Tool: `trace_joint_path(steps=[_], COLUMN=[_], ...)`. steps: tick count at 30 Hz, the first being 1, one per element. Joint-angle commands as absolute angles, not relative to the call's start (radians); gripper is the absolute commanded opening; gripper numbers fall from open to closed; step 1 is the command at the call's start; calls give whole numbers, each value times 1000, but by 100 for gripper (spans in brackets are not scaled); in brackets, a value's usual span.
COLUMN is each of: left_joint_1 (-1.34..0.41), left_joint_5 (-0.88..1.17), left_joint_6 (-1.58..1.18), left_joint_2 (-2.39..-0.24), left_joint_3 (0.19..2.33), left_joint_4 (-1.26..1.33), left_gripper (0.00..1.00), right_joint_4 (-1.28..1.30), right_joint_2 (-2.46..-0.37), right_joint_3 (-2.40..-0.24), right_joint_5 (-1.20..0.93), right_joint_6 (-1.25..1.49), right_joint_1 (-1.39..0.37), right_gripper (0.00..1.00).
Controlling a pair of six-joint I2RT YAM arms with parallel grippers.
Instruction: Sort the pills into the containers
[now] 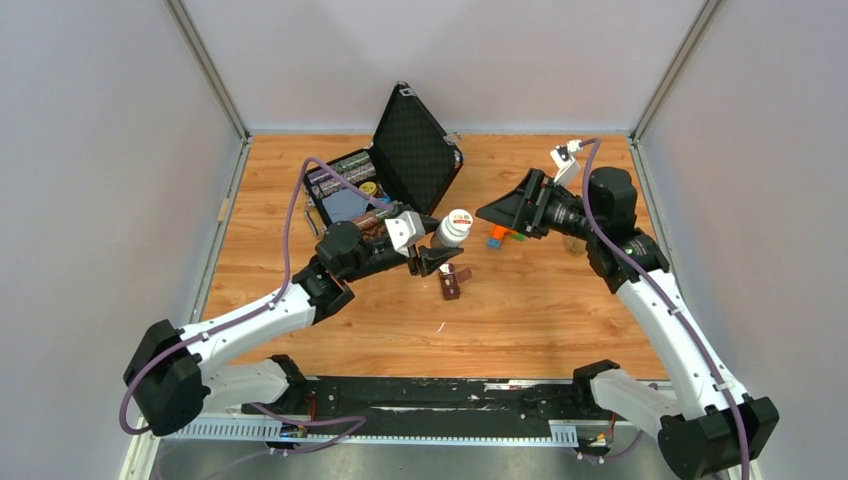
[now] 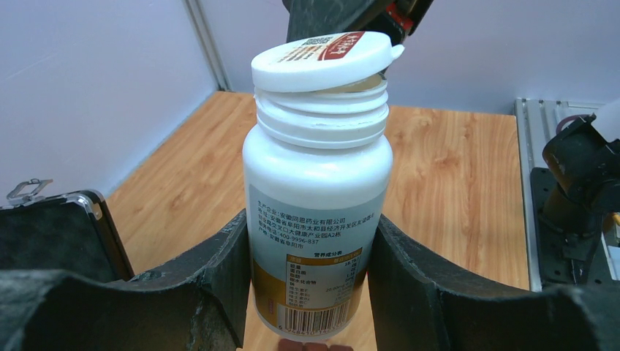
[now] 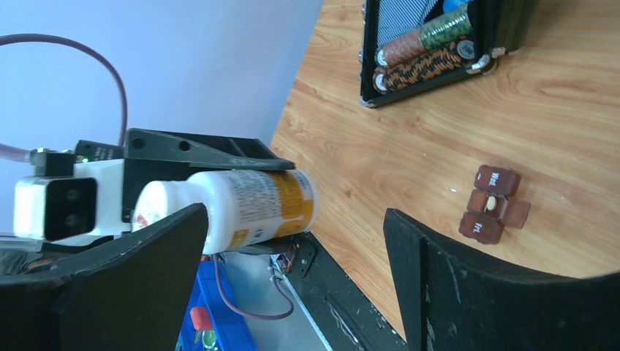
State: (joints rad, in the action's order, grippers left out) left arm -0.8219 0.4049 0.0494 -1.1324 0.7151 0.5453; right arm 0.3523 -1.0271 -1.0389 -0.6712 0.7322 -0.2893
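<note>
Three joined brown containers (image 1: 452,283), top view: on the table (image 1: 560,320), just beside the white pill bottle (image 1: 455,228) clamped in the left gripper (image 1: 432,258). Left wrist: bottle cap (image 2: 322,62) sits tilted on the threads. Right wrist: right gripper (image 3: 296,213) jaws wide apart; middle compartment lid open.

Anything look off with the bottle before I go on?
Yes. The cap sits crooked on the bottle: raised on the right, showing the threads and a gap beneath, so it looks loose, not screwed down.
</note>
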Motion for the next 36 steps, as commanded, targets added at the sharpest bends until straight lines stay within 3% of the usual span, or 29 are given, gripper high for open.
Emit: trace_joint_path(steps=[1, 15, 17, 20, 21, 25, 27, 36], left_joint_1=[-807, -801, -801, -801, -801, -801, -804, -874], left_joint_5=[451, 507, 510, 530, 533, 584, 630, 640], left_joint_6=[40, 44, 38, 21, 9, -37, -51, -95], left_joint_2=[-1138, -1156, -1171, -1201, -1223, -1322, -1390, -1759], left_joint_3=[762, 794, 804, 817, 816, 816, 814, 850], left_joint_4=[607, 553, 554, 574, 602, 673, 736, 1081], left_gripper=[0, 0, 0, 0, 0, 0, 0, 1], right_joint_4=[270, 239, 251, 291, 311, 386, 445, 789], right_joint_2=[-988, -1024, -1022, -1005, -993, -933, -907, -911], right_joint_3=[-1089, -1107, -1096, -1077, -1068, -1047, -1051, -1146], right_joint_5=[-671, -646, -645, -629, -601, -432, -321, -16], right_joint_6=[756, 742, 731, 705, 705, 718, 726, 745], right_joint_1=[-298, -387, -393, -394, -394, -393, -393, -393], right_gripper=[93, 90, 83, 62, 60, 85, 90, 91])
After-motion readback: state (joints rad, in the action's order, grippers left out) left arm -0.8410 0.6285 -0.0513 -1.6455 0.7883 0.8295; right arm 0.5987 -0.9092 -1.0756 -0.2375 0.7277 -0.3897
